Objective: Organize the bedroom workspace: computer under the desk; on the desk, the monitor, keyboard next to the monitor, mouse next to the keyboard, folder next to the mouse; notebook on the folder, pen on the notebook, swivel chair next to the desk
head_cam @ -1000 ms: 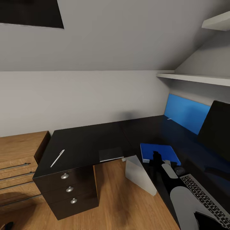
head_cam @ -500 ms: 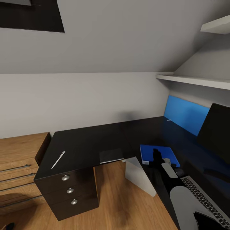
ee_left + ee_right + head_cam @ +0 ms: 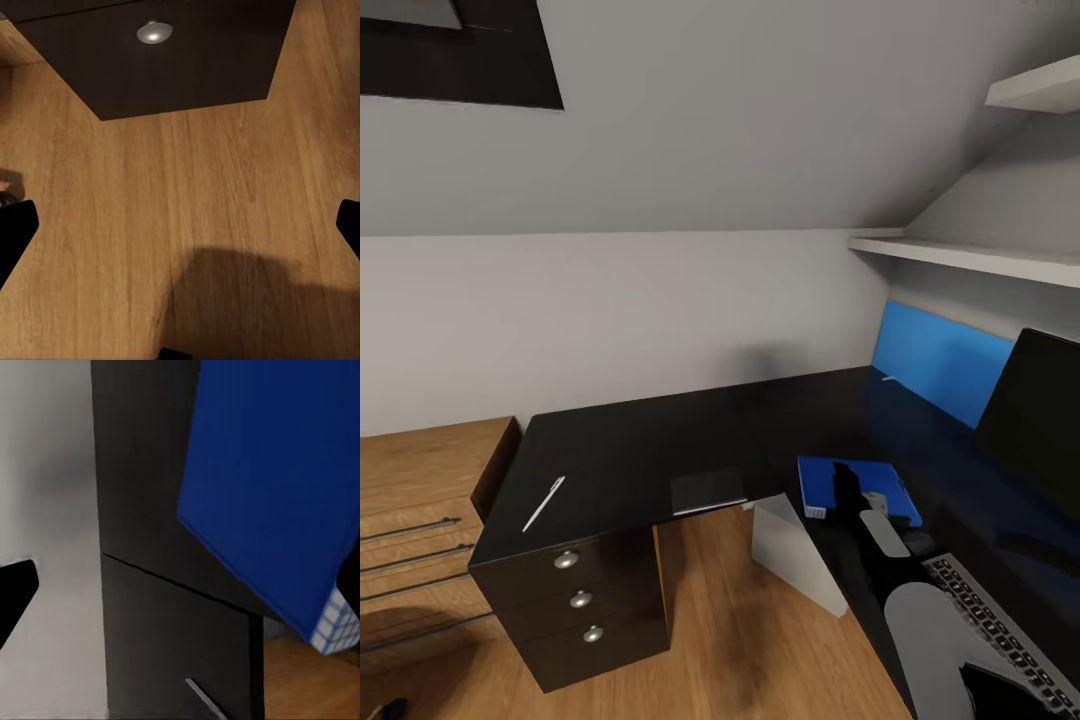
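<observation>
Nearest, the keyboard lies on the desk at its near right end, partly behind the right arm. The right gripper hangs over the near edge of the folder, which lies flat on the desk just beyond the keyboard; in the right wrist view its fingers stand wide apart, holding nothing, with the folder at the upper right. The left gripper is spread wide too, empty, over bare wooden floor in front of the desk's drawers. The notebook lies at the desk's front edge, left of the folder. The pen lies well left of the notebook, near the desk's left edge. The monitor stands at the desk's right, beyond the keyboard. The desk's far corner is open.
</observation>
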You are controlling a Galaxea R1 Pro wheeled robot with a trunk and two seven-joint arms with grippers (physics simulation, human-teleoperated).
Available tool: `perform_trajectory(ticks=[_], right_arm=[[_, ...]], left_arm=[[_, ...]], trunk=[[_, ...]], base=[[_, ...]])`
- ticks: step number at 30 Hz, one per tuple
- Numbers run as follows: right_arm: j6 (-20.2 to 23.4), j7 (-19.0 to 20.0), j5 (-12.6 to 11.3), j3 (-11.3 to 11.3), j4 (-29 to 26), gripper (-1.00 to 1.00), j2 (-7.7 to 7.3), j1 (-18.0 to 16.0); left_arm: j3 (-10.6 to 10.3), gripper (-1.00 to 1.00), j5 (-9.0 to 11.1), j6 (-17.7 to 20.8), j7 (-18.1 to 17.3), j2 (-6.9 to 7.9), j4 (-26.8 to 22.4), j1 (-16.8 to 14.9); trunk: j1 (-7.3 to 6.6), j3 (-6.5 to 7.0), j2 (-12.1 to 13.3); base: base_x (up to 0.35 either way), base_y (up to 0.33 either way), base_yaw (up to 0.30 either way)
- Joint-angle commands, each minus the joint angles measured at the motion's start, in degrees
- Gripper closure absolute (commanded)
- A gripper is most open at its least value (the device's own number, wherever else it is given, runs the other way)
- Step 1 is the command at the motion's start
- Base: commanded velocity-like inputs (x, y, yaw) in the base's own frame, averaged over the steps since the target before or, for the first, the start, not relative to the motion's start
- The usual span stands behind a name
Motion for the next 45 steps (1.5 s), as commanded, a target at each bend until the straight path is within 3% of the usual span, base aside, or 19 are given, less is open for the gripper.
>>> perform_trajectory(ticks=[1,5,10,18,19,20,24,31,35,37,45], right_arm=[[0.1,-0.1,-0.5,-0.2,-0.1,-1.00,0.49,0.0],[0.1,0.0,-0.4,0.2,-0.1,-1.00,1.83,0.0],[-0.1,0.2,-0.5,4.6,0.0,-1.00,2.48,0.0],[-0.2,0.3,-0.4,7.3,0.2,-1.00,3.10,0.0],[-0.5,0.3,-0.4,10.2,0.3,-1.00,3.27,0.0],[-1.3,0.2,-0.4,11.7,0.3,-1.00,3.30,0.0],[-3.3,0.2,-0.5,14.0,0.4,-1.00,3.39,0.0],[-4.1,0.2,-0.4,16.2,0.5,-1.00,3.46,0.0],[-8.5,0.2,-0.4,21.6,0.7,-1.00,3.45,0.0],[-9.6,0.2,-0.4,23.0,0.9,-1.00,3.48,0.0],[-10.8,0.2,-0.5,25.1,1.6,-1.00,3.59,0.0]], left_arm=[[-0.5,-1.00,0.6,-0.3,0.4,0.05,0.0,-0.1],[-0.4,-1.00,0.6,-0.3,0.4,0.06,0.0,-0.1],[-0.5,-1.00,0.6,-0.3,0.4,0.06,0.0,0.0],[-0.5,-1.00,0.5,-0.3,0.4,0.05,0.0,-0.1],[-0.5,-1.00,0.6,-0.3,0.4,0.05,0.0,0.0],[-0.5,-1.00,0.6,-0.3,0.4,0.05,0.0,0.0],[-0.5,-1.00,0.6,-0.3,0.4,0.05,0.0,-0.1],[-0.5,-1.00,0.6,-0.3,0.4,0.05,0.0,-0.1],[-0.5,-1.00,0.5,-0.3,0.3,0.05,0.0,-0.1],[-0.5,-1.00,0.5,-0.4,0.3,0.05,0.0,0.0],[-0.5,-1.00,0.5,-0.4,0.4,0.07,0.0,-0.1]], trunk=[[0.00,-0.06,0.0],[0.00,0.05,0.0],[0.00,0.36,0.0],[0.00,0.89,0.0],[0.00,0.95,0.0],[0.00,1.02,0.0],[0.00,1.28,0.0],[0.00,1.74,0.0],[0.00,2.01,0.0],[0.00,2.14,0.0],[0.00,2.64,0.0]], base=[[0.000,0.000,0.000],[0.000,0.000,0.044],[0.000,0.000,0.149],[0.000,0.000,0.190],[0.000,0.000,0.198],[0.000,0.000,0.198],[0.000,0.000,0.198],[0.000,0.000,0.198],[0.001,0.000,0.198],[0.051,0.000,0.198],[0.191,0.000,0.200]])
